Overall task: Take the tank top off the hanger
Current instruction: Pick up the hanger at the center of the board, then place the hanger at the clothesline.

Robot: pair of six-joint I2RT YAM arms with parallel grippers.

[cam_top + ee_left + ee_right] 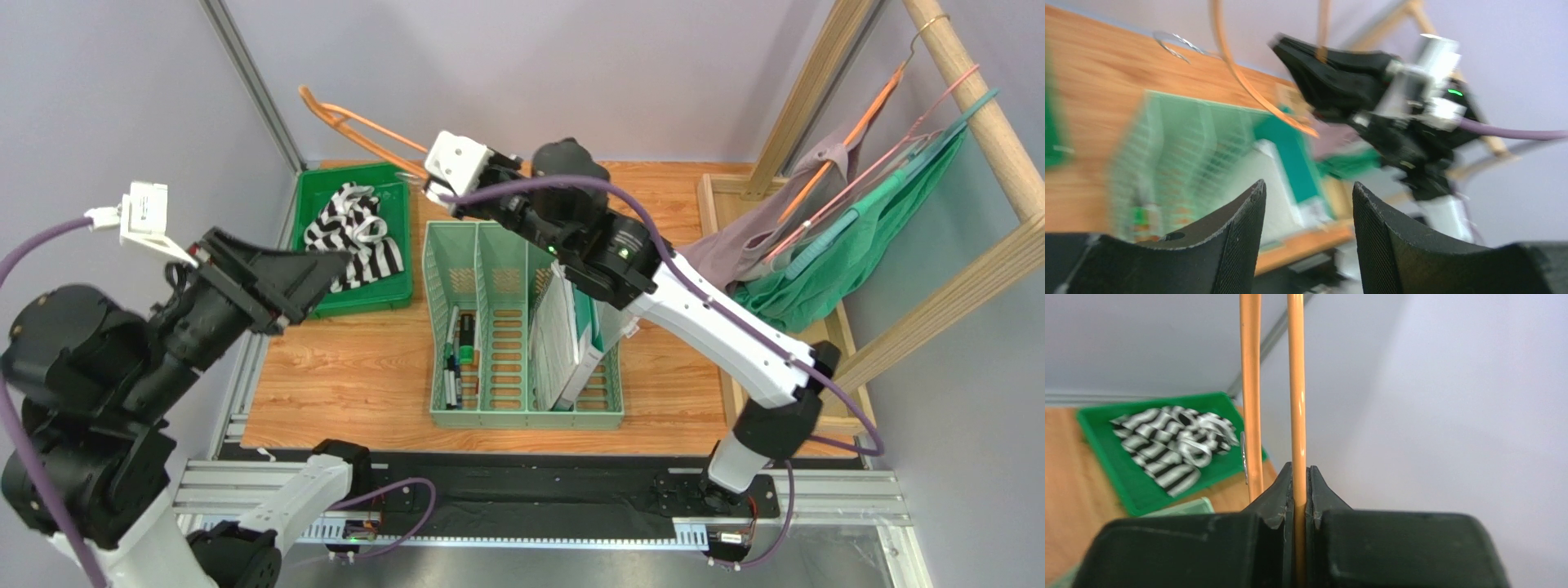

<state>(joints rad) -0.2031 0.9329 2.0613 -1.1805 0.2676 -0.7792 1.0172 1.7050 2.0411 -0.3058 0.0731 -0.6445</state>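
The right tool [432, 186] is clamped tight on one wire of a bare orange hanger [356, 123], holding it in the air above the back left part of the wooden counter [344, 368]. The right wrist view shows the black fingers [1278, 499] pressed together on that wire, with the hanger's second wire [1252, 404] running just beside them, outside the grip. The striped black-and-white tank top [356, 233] lies crumpled in a green tray [321, 186] at the counter's left rear, apart from the hanger and below it. The left tool [313, 279] hangs near the tray's front edge with its fingers [1235, 239] spread apart and nothing between them; its wrist view is blurred but shows the right tool and the hanger across from it. A pale green file organizer [491, 306] stands at mid-counter, with white folders [567, 337] in its right slots and what look like pens [454, 355] in its left slot. On the right, a wooden rack [981, 110] carries more hangers with a green garment [859, 257] and a mauve one [736, 245].
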